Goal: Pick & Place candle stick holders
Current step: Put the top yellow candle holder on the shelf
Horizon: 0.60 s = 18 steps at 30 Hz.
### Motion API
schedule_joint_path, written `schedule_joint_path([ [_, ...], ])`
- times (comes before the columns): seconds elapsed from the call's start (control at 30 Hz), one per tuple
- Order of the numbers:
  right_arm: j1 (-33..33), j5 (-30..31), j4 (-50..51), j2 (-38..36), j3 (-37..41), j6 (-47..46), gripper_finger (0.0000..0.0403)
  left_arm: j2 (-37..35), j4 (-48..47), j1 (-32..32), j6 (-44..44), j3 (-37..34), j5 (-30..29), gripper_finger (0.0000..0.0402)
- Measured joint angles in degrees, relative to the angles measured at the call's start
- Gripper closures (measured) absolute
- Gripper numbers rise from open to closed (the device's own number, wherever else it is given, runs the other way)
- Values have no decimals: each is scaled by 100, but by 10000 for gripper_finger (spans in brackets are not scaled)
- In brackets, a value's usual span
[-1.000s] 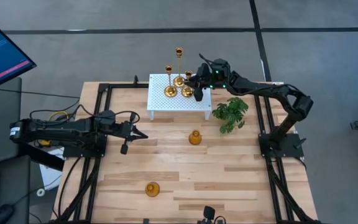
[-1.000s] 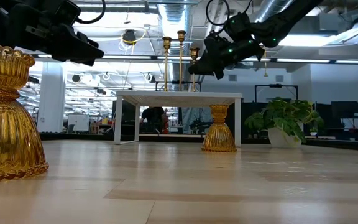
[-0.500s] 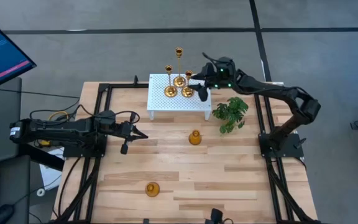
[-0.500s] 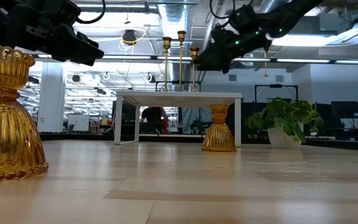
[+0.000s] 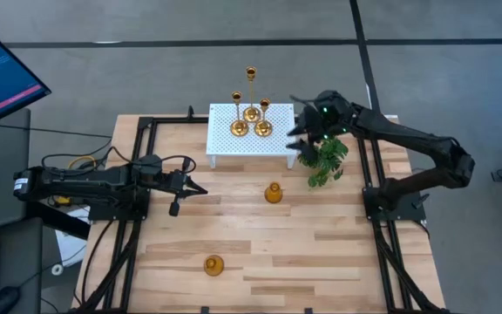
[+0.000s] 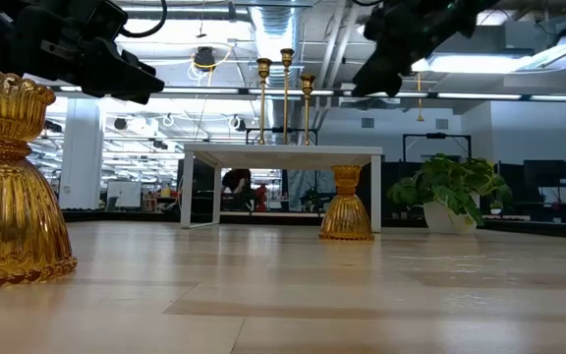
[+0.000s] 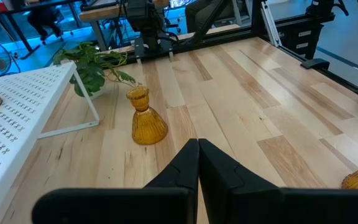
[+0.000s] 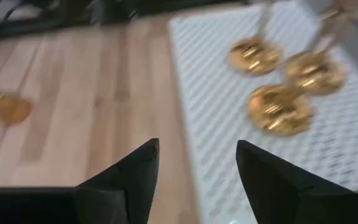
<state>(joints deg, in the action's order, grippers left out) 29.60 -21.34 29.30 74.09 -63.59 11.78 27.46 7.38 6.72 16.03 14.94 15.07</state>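
Note:
Three tall thin-stemmed gold holders [image 5: 239,126] [image 5: 251,113] [image 5: 263,128] stand by their round bases on the white perforated stand [image 5: 234,148]. They also show in the right wrist view [image 8: 278,109]. Two short bulbous amber-gold holders stand upright on the table, one mid-table [image 5: 274,192] and one near the front edge [image 5: 213,264]. My right gripper [image 5: 299,139] is open and empty, in the air over the stand's right end, beside the plant. My left gripper [image 5: 194,187] is shut and empty at the table's left, pointing toward the mid-table holder [image 7: 145,118].
A green leafy plant [image 5: 325,159] sits just right of the stand, under my right arm. Black frame rails [image 5: 138,218] run along the table's left and right sides. Bare wood [image 5: 321,244] lies at the table's near right.
My right gripper has drawn away from the three tall holders on the stand, going toward the table's right edge. The holders stay standing where they were. My left arm has kept still.

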Motion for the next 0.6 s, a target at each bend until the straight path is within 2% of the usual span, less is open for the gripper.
schedule_joint_path([
  [0.13,-508,0,587,-209,27,82,223,0,0,0,0,0,0,392],
  [0.27,-1023,22,481,-435,373,85,248,1,0,-1,0,0,0,392],
  [0.47,-1503,37,-334,-825,1317,80,287,0,0,0,0,0,0,392],
  [0.6,-1618,41,-1357,-1079,2107,-183,307,0,0,-2,0,0,0,392],
])
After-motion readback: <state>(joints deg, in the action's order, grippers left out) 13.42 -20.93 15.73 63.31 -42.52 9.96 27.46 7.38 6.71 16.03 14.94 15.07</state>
